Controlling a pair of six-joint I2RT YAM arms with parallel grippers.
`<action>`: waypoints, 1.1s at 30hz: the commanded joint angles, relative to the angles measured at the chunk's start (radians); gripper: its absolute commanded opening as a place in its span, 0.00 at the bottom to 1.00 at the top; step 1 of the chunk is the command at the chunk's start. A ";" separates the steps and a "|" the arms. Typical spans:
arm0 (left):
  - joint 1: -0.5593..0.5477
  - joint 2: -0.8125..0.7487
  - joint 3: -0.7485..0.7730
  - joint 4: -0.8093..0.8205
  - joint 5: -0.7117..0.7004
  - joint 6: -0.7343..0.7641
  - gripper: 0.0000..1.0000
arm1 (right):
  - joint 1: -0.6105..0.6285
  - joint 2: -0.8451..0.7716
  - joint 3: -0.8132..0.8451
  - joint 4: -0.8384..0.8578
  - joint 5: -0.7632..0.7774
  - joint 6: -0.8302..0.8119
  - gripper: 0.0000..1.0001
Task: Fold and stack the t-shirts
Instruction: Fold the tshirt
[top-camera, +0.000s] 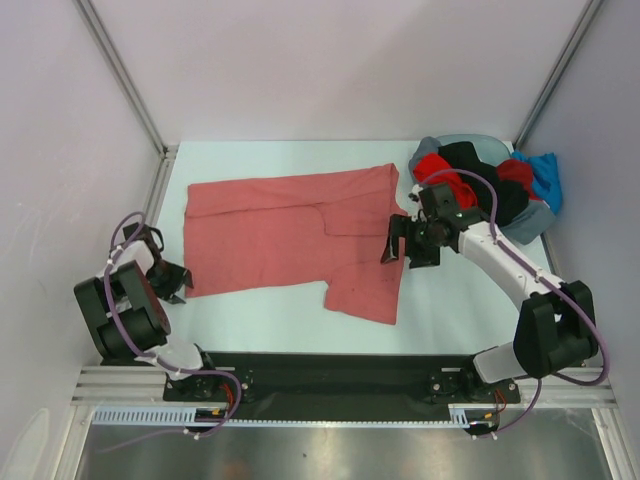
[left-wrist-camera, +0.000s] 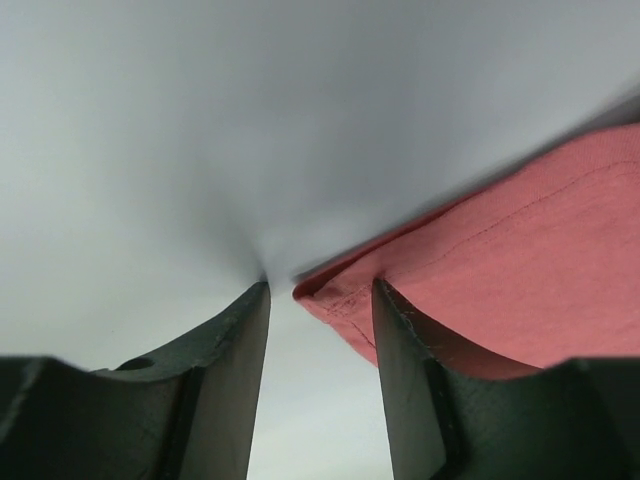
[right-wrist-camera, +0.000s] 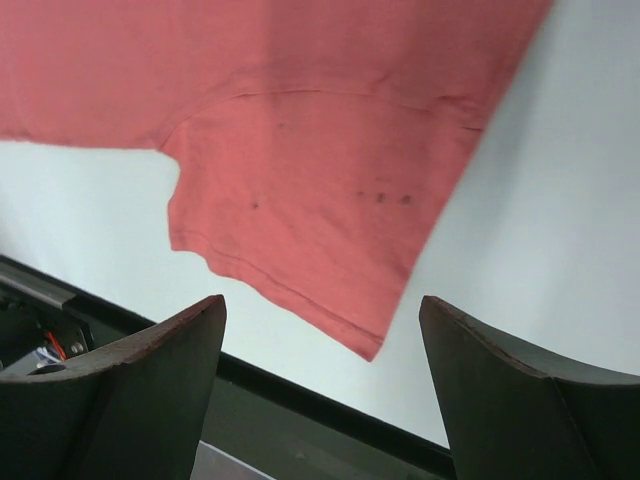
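A salmon-red t-shirt (top-camera: 270, 230) lies spread flat across the table, one sleeve pointing to the near edge. My left gripper (top-camera: 180, 283) sits low at the shirt's near-left corner. In the left wrist view, the hemmed corner of the shirt (left-wrist-camera: 520, 260) reaches past the tip of the right finger (left-wrist-camera: 400, 380) and lies between the parted jaws of this gripper (left-wrist-camera: 320, 290). My right gripper (top-camera: 405, 245) hovers over the shirt's right edge. It stands wide open (right-wrist-camera: 322, 305) and empty above the sleeve (right-wrist-camera: 320, 150). More t-shirts, bright red (top-camera: 435, 168), black (top-camera: 470, 160) and blue (top-camera: 545, 175), are heaped at the back right.
The heap rests in a grey-blue basin (top-camera: 535, 222) in the back right corner. White walls with metal posts close in the table on three sides. A black rail (top-camera: 320, 370) runs along the near edge between the arm bases.
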 joint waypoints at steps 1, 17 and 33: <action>0.007 0.042 -0.008 0.042 0.012 -0.026 0.50 | -0.043 -0.056 -0.030 0.002 -0.024 -0.019 0.85; 0.008 0.040 0.016 0.010 0.012 0.050 0.00 | -0.085 0.002 -0.287 0.148 -0.139 0.086 0.47; 0.007 -0.039 -0.003 0.007 0.055 0.080 0.00 | 0.101 0.191 -0.160 0.090 0.265 0.364 0.52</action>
